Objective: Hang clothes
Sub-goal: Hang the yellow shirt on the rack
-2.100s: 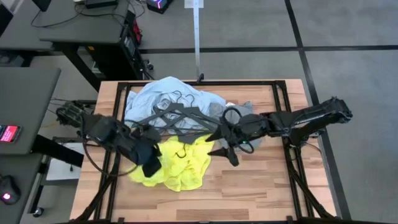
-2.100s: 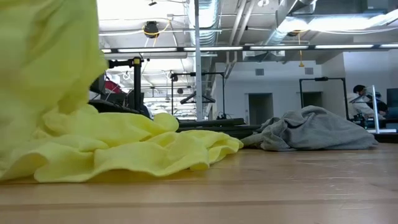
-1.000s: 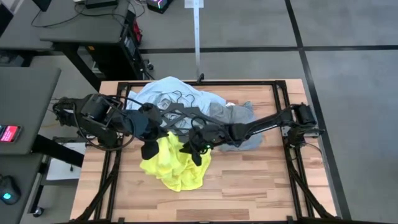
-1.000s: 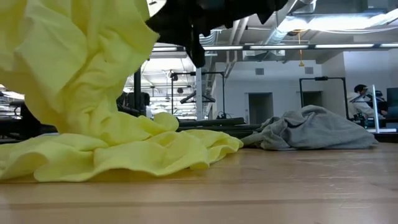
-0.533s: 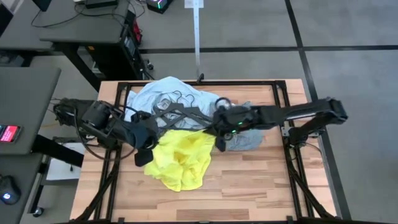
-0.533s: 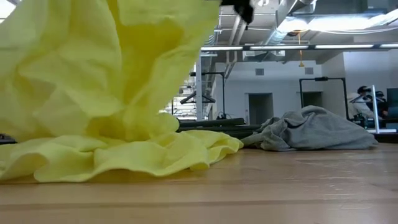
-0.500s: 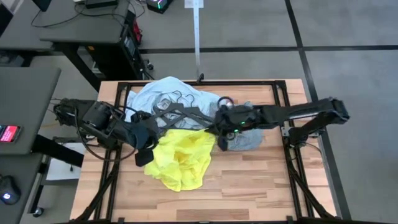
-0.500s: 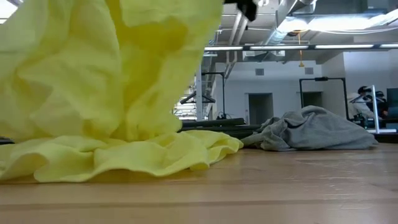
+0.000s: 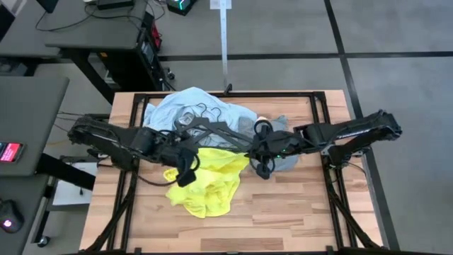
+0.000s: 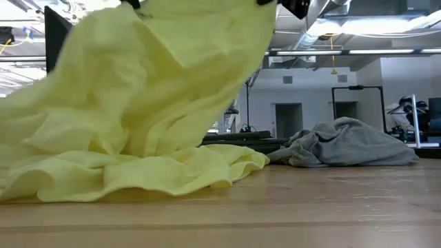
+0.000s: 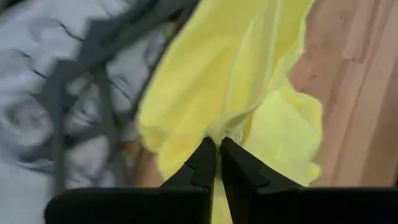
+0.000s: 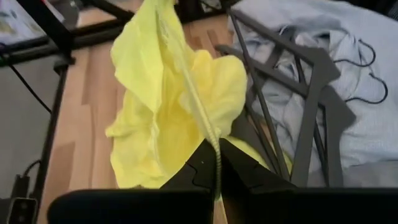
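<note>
Two grippers hold one garment between them: the neon-yellow T-shirt (image 9: 207, 180) is stretched above the middle of the wooden desk (image 9: 283, 212). The left gripper (image 9: 185, 164) sits at the shirt's left upper edge, and in its wrist view the fingers (image 11: 202, 163) are clenched on a thin fold of yellow cloth, which fans out just beyond the tips. The right gripper (image 9: 259, 164) sits at the shirt's right upper edge; its fingers (image 12: 204, 160) are pinched tight on a seam of the same shirt, the hem running straight out from between the tips.

From desk height the yellow fabric (image 10: 138, 103) hangs as a wide sheet from above, its lower part piled in folds on the wood.

Behind the yellow shirt, toward the desk's far side, lies the pale blue collared shirt (image 9: 177, 110), with dark grey triangular hangers (image 9: 205, 131) lying across it. The grey T-shirt (image 9: 283, 152) lies crumpled on the desk just to the right of these, partly under the right arm; in the low view it is a heap (image 10: 344, 145) right beside the yellow folds.
</note>
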`<state>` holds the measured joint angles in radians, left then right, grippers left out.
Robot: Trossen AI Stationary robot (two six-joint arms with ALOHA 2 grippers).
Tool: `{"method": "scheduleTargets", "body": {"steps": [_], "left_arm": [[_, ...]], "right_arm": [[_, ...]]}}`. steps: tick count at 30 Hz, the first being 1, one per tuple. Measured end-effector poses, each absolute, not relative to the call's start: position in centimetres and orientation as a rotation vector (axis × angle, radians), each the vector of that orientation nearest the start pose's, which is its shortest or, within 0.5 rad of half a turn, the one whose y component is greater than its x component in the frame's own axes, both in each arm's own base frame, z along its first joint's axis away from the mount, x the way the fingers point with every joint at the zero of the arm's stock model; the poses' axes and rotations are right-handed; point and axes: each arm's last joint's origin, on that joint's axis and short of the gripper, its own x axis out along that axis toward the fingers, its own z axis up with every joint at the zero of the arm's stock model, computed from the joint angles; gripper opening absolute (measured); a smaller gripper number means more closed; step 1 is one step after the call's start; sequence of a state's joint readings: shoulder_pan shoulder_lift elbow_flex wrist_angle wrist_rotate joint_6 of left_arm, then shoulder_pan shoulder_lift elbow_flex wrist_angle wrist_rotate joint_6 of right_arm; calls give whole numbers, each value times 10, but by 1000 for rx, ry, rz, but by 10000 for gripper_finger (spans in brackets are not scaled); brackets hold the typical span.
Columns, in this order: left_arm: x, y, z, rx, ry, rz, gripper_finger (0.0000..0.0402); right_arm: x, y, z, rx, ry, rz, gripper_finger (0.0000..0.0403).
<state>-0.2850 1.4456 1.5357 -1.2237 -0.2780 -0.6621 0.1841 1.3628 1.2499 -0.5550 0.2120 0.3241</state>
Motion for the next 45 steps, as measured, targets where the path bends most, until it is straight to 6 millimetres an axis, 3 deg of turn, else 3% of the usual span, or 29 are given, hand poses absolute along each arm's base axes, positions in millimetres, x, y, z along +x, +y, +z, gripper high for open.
{"method": "scheduleTargets", "body": {"steps": [4, 8, 14, 18, 21, 27, 35, 39, 45], "left_arm": [[260, -53, 345, -430, 1104, 404, 72], [262, -52, 351, -610, 1087, 418, 102], [262, -96, 362, -763, 870, 449, 106], [259, -126, 348, -835, 836, 495, 106], [257, -136, 338, -854, 803, 610, 107], [273, -133, 318, -831, 682, 805, 107], [290, -130, 294, -808, 801, 863, 107], [290, -132, 292, -803, 880, 824, 107], [295, -130, 292, -839, 750, 882, 107]], "right_arm": [[287, 47, 335, 165, 641, -127, 0], [287, 46, 334, 147, 652, -124, 0], [285, 46, 332, 140, 675, -125, 0], [285, 47, 332, 132, 679, -119, 0], [285, 47, 332, 131, 678, -118, 0], [285, 47, 332, 117, 680, -109, 0], [285, 49, 332, 119, 685, -86, 0], [284, 50, 332, 118, 687, -85, 0], [285, 49, 332, 119, 685, -85, 0]]}}
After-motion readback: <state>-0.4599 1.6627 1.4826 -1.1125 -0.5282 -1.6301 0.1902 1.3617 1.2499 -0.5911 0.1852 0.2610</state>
